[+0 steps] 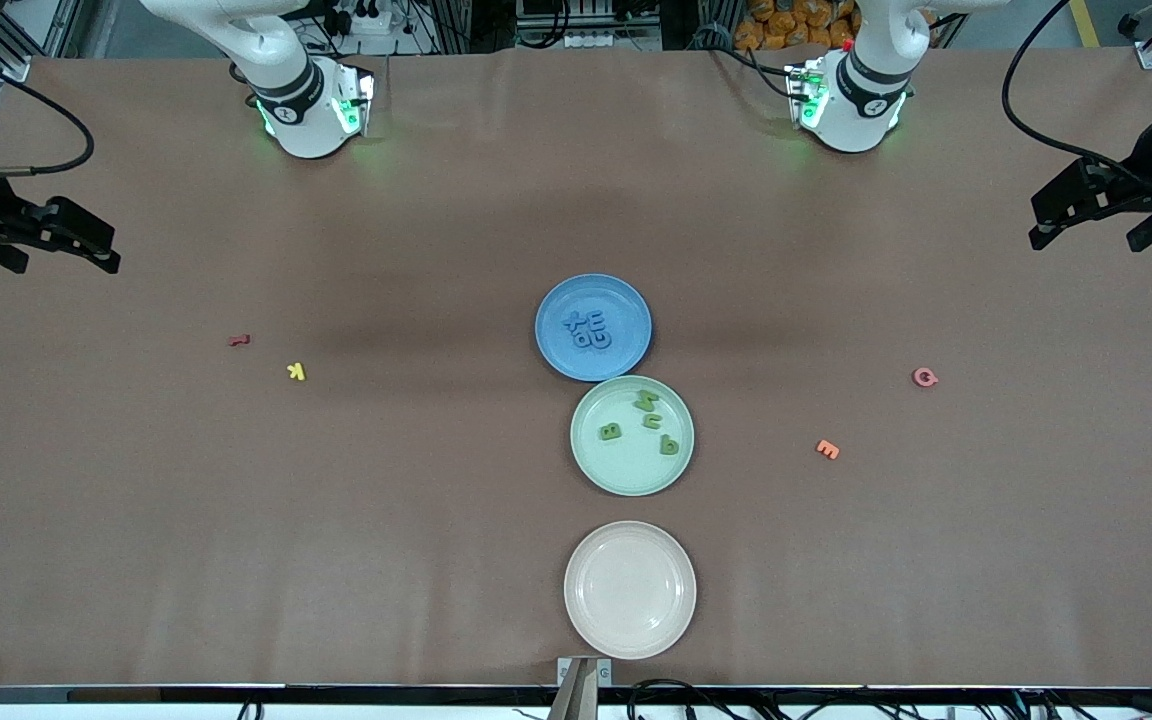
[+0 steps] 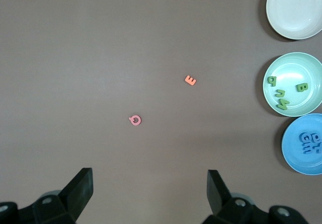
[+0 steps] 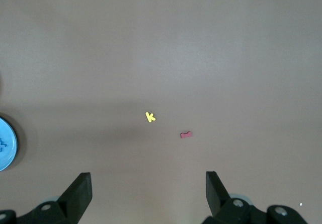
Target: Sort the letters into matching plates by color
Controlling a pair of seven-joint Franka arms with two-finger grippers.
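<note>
Sorted plates, both arms waiting wide of the work

Four blue letters point(image 1: 587, 329) are lying clustered in the blue plate point(image 1: 626, 300); four green letters point(image 1: 642, 420) are sitting spread in the mint plate point(image 1: 626, 480), just nearer the front camera and nearly touching it. The cream plate point(image 1: 629, 630) is standing bare, nearest the camera. The left gripper point(image 1: 1086, 215) and right gripper point(image 1: 66, 240) are both hanging with jaws apart and empty at their own table ends, the left one nearer the plates. The pink Q point(image 1: 925, 377), orange E point(image 1: 827, 450), yellow K point(image 1: 296, 371) and red piece point(image 1: 239, 340) match no plate, so the sort seems finished.
</note>
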